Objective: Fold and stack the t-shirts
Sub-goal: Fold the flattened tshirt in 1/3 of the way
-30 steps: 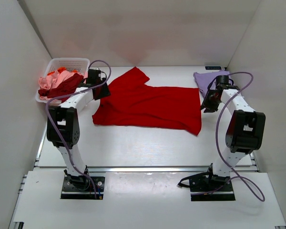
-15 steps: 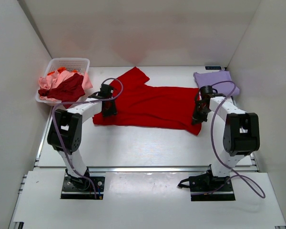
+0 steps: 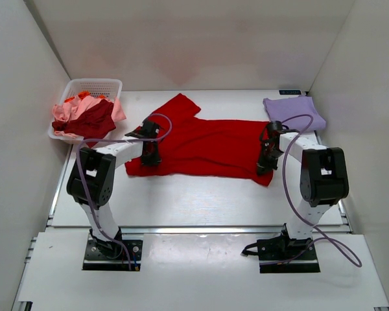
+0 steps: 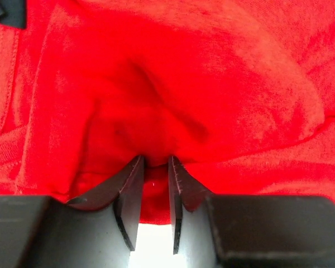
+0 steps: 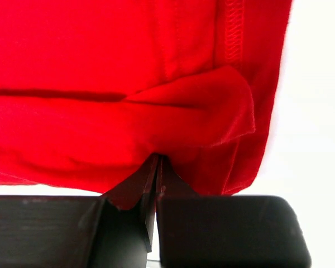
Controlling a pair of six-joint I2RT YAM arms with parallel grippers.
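A bright red t-shirt lies spread across the middle of the table, one sleeve pointing to the far left. My left gripper is down on its near left part and closing on a fold of the red cloth, its fingertips a little apart with cloth between. My right gripper is at the shirt's near right part, jaws pressed together on a fold of red cloth by the hem. A folded lavender t-shirt lies at the far right.
A white basket at the far left holds pink, orange and dark red shirts. White walls close in the table on the left, back and right. Both arm bases stand at the near edge.
Both grippers have moved from the far sides, near the basket and the lavender shirt, inward and nearer onto the red shirt, and the right has closed on its cloth while the left is still closing. The shirt has shifted slightly.
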